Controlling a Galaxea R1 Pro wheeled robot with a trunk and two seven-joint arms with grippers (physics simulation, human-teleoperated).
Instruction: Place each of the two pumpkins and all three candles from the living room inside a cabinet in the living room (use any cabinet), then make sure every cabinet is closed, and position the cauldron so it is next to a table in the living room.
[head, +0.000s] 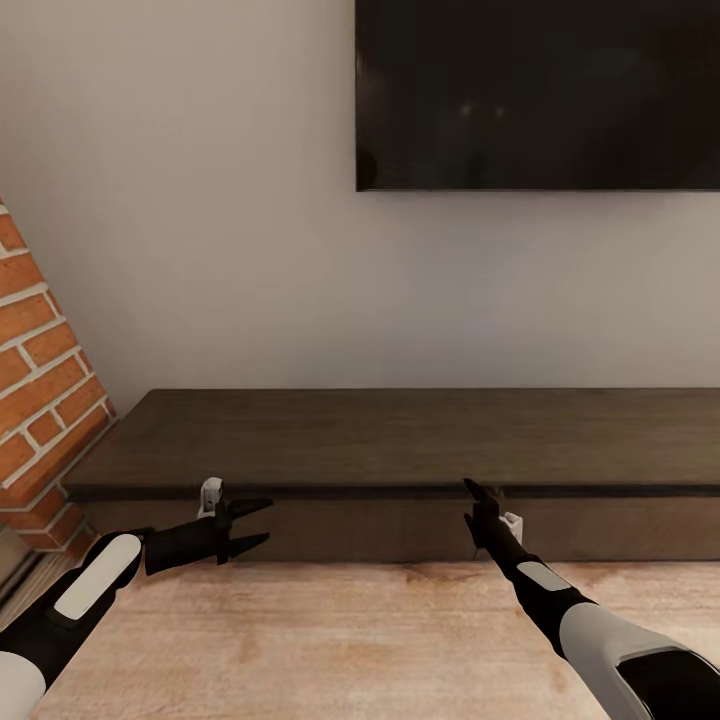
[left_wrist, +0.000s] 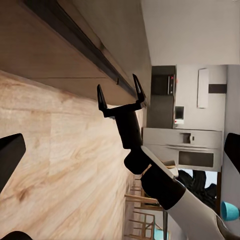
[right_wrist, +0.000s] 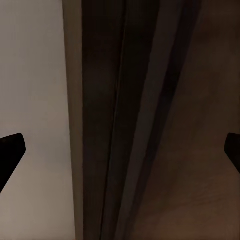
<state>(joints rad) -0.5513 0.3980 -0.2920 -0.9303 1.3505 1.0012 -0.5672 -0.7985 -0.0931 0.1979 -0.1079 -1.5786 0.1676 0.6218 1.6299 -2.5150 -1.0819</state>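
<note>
**Both grippers staged at the closed cabinet front**

The cabinet (head: 400, 440) is seen in the head view as a long, low, dark brown unit against the pale wall, below a wall-mounted television (head: 540, 95). Its fronts are flush and shut; no handle is visible. A brick fireplace edge (head: 40, 380) is located at 9 o'clock of the cabinet.

The left gripper (head: 252, 524) is held just in front of the cabinet's face near its left end, above the wood floor (head: 350, 640). Its fingers are spread apart and nothing is held between them. The right gripper (head: 478, 497) is positioned at the cabinet's top front edge, toward 3 o'clock of the left one. In the left wrist view, the right gripper (left_wrist: 121, 95) is shown released and empty, its tips near the seam under the top board.

The step in hand is judged to be the opening of a front. With no handle provided, a fingertip can slip off the narrow seam, or the panel can be pushed inward instead of pulled. A collision of the arms is also possible if both are driven toward the same panel.
</note>
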